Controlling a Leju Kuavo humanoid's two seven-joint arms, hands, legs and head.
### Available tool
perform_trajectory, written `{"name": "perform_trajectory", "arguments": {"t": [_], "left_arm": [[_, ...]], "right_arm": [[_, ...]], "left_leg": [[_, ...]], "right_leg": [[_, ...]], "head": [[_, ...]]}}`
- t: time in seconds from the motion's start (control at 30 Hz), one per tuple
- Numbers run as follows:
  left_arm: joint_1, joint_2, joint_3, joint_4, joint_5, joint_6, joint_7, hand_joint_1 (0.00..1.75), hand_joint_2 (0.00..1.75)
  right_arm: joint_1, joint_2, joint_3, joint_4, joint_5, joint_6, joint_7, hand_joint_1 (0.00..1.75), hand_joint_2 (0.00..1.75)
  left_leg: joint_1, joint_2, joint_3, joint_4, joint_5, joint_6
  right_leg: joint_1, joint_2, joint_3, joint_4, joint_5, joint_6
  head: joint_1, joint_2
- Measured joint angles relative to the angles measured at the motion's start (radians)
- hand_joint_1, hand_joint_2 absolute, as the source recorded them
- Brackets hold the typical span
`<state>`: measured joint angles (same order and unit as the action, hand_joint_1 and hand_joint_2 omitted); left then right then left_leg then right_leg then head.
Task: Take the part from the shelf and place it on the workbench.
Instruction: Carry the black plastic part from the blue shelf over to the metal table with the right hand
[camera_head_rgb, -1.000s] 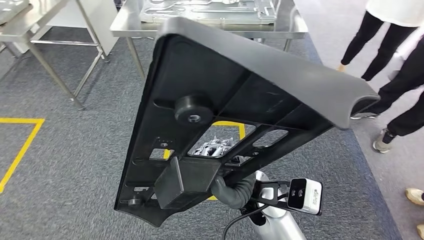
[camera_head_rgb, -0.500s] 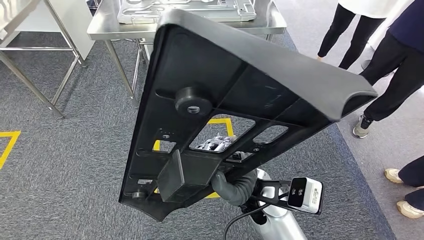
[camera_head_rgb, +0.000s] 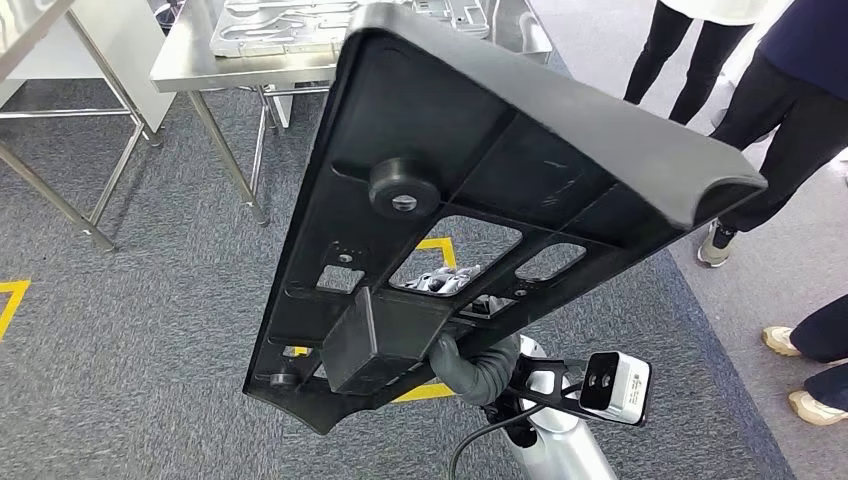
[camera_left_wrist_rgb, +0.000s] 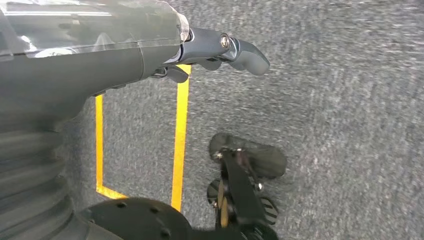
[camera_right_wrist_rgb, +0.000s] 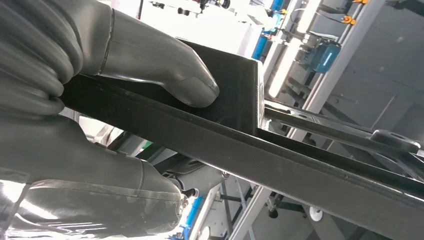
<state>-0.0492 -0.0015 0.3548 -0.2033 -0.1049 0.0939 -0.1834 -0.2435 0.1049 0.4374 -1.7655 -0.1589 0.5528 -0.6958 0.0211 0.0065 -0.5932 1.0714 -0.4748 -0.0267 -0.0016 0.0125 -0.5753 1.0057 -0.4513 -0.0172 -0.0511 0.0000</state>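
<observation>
Part (camera_head_rgb: 480, 160): large black moulded panel, tilted, carried high over the carpet, near side of the steel table (camera_head_rgb: 190, 62)
Right hand (camera_right_wrist_rgb: 100, 90): clenched on its near edge
Left hand (camera_left_wrist_rgb: 220, 50): hangs released
Handling: we judge it rigid, light, awkwardly long; a grip near the block steadies it

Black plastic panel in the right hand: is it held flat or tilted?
Tilted. In the head view the black plastic panel slopes steeply, its ribbed underside facing the camera, and the right hand grips its lower edge.
</observation>
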Motion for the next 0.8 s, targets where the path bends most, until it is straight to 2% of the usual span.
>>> {"name": "perform_trajectory", "arguments": {"t": [0.03, 0.07, 0.13, 0.2, 0.23, 0.3, 0.33, 0.37, 0.4, 0.43, 0.47, 0.5, 0.53, 0.6, 0.7, 0.73, 0.8], "left_arm": [[-0.001, 0.0, 0.0, 0.0, 0.0, 0.0, 0.0, 0.0, 1.75], [-0.002, 0.0, 0.0, 0.0, 0.0, 0.0, 0.001, 0.0, 1.75], [-0.002, 0.0, 0.0, 0.0, 0.0, 0.001, 0.002, 0.0, 1.75], [-0.003, 0.0, 0.001, 0.0, 0.0, 0.001, 0.002, 0.0, 1.75], [-0.004, 0.0, 0.001, 0.0, -0.001, 0.001, 0.002, 0.0, 1.75], [-0.005, 0.001, 0.001, 0.0, -0.002, 0.001, 0.002, 0.0, 1.75], [-0.004, 0.001, 0.001, 0.0, -0.003, 0.001, 0.002, 0.0, 1.75], [-0.004, 0.001, 0.001, 0.0, -0.004, 0.001, 0.002, 0.0, 1.75], [-0.003, 0.001, 0.001, 0.0, -0.004, 0.001, 0.002, 0.0, 1.75], [-0.003, 0.0, 0.001, 0.0, -0.005, 0.001, 0.002, 0.0, 1.75], [-0.003, 0.0, 0.002, 0.0, -0.006, 0.001, 0.002, 0.0, 1.75], [-0.004, 0.0, 0.002, 0.0, -0.007, 0.001, 0.002, 0.0, 1.75], [-0.004, 0.0, 0.002, 0.0, -0.008, 0.001, 0.003, 0.0, 1.75], [-0.005, 0.0, 0.002, 0.0, -0.009, 0.002, 0.004, 0.0, 1.75], [-0.008, 0.0, 0.002, 0.0, -0.011, 0.002, 0.005, 0.0, 1.75], [-0.008, -0.001, 0.002, 0.0, -0.011, 0.002, 0.005, 0.0, 1.75], [-0.007, -0.001, 0.002, 0.0, -0.011, 0.003, 0.006, 0.0, 1.75]], "right_arm": [[0.0, 0.001, -0.001, 0.0, 0.0, 0.0, 0.0, 1.75, 1.75], [-0.001, 0.002, -0.001, 0.0, 0.0, 0.0, 0.0, 1.75, 1.75], [-0.001, 0.002, -0.003, 0.0, -0.001, 0.0, 0.0, 1.75, 1.75], [-0.003, 0.003, -0.005, 0.0, -0.001, -0.001, 0.0, 1.75, 1.75], [-0.005, 0.003, -0.006, 0.0, -0.001, -0.002, 0.0, 1.75, 1.75], [-0.005, 0.003, -0.009, 0.0, -0.001, -0.003, 0.0, 1.75, 1.75], [-0.004, 0.003, -0.01, 0.0, -0.001, -0.005, 0.0, 1.75, 1.75], [-0.003, 0.003, -0.011, 0.001, -0.001, -0.006, 0.0, 1.75, 1.75], [-0.003, 0.003, -0.011, 0.001, -0.001, -0.007, 0.0, 1.75, 1.75], [-0.003, 0.003, -0.012, 0.001, -0.001, -0.009, 0.0, 1.75, 1.75], [-0.004, 0.003, -0.012, 0.001, -0.001, -0.011, 0.0, 1.75, 1.75], [-0.006, 0.003, -0.012, 0.001, -0.001, -0.013, 0.0, 1.75, 1.75], [-0.007, 0.003, -0.012, 0.001, -0.002, -0.014, 0.0, 1.75, 1.75], [-0.009, 0.003, -0.012, 0.001, -0.002, -0.015, 0.0, 1.75, 1.75], [-0.01, 0.004, -0.013, 0.0, -0.003, -0.015, 0.0, 1.75, 1.75], [-0.012, 0.005, -0.013, 0.0, -0.004, -0.014, 0.0, 1.75, 1.75], [-0.013, 0.007, -0.013, 0.001, -0.005, -0.013, 0.0, 1.75, 1.75]], "left_leg": [[-0.002, -0.001, 0.019, -0.043, 0.013, 0.005], [-0.004, -0.003, 0.026, -0.06, 0.013, 0.011], [-0.006, -0.003, 0.026, -0.064, 0.013, 0.022], [-0.002, -0.001, 0.029, -0.069, 0.017, 0.035], [0.0, -0.001, 0.031, -0.072, 0.018, 0.04], [-0.001, 0.001, 0.03, -0.072, 0.016, 0.047], [-0.001, 0.001, 0.031, -0.072, 0.014, 0.048], [-0.002, 0.001, 0.032, -0.072, 0.013, 0.048], [-0.002, 0.001, 0.034, -0.072, 0.012, 0.047], [-0.002, 0.001, 0.039, -0.072, 0.009, 0.045], [-0.002, 0.0, 0.043, -0.072, 0.006, 0.042], [-0.004, 0.0, 0.046, -0.07, 0.002, 0.038], [-0.005, 0.0, 0.048, -0.07, -0.001, 0.033], [-0.007, 0.002, 0.049, -0.071, -0.005, 0.021], [-0.005, 0.003, 0.049, -0.056, -0.02, 0.006], [-0.004, 0.002, 0.033, -0.019, -0.039, 0.002], [-0.002, 0.001, -0.037, 0.112, -0.094, -0.002]], "right_leg": [[0.001, 0.001, 0.0, 0.002, -0.002, 0.005], [0.002, 0.002, -0.001, 0.003, -0.002, 0.01], [0.003, 0.003, -0.003, 0.002, -0.003, 0.021], [0.001, 0.001, -0.013, 0.029, -0.022, 0.033], [-0.001, -0.001, -0.032, 0.071, -0.046, 0.038], [-0.005, -0.003, -0.1, 0.208, -0.109, 0.048], [-0.007, -0.003, -0.133, 0.27, -0.128, 0.051], [-0.008, -0.004, -0.153, 0.302, -0.129, 0.053], [-0.009, -0.005, -0.15, 0.288, -0.108, 0.053], [-0.01, -0.007, -0.127, 0.235, -0.071, 0.051], [-0.01, -0.009, -0.091, 0.158, -0.031, 0.046], [-0.007, -0.012, -0.056, 0.084, -0.004, 0.04], [-0.005, -0.014, -0.033, 0.034, 0.011, 0.035], [0.002, -0.014, -0.021, 0.006, 0.007, 0.024], [-0.004, -0.011, -0.009, -0.007, 0.007, 0.006], [-0.007, -0.011, -0.002, -0.013, 0.006, 0.0], [-0.005, -0.012, 0.007, -0.015, 0.0, -0.008]], "head": [[0.0, 0.0], [0.0, 0.0], [0.0, 0.0], [0.0, 0.0], [0.0, 0.0], [0.0, 0.0], [0.0, 0.0], [0.0, 0.0], [0.0, 0.0], [0.0, 0.0], [0.0, 0.0], [0.0, 0.0], [0.0, 0.0], [0.0, 0.0], [0.0, 0.0], [0.0, 0.0], [0.0, 0.0]]}}
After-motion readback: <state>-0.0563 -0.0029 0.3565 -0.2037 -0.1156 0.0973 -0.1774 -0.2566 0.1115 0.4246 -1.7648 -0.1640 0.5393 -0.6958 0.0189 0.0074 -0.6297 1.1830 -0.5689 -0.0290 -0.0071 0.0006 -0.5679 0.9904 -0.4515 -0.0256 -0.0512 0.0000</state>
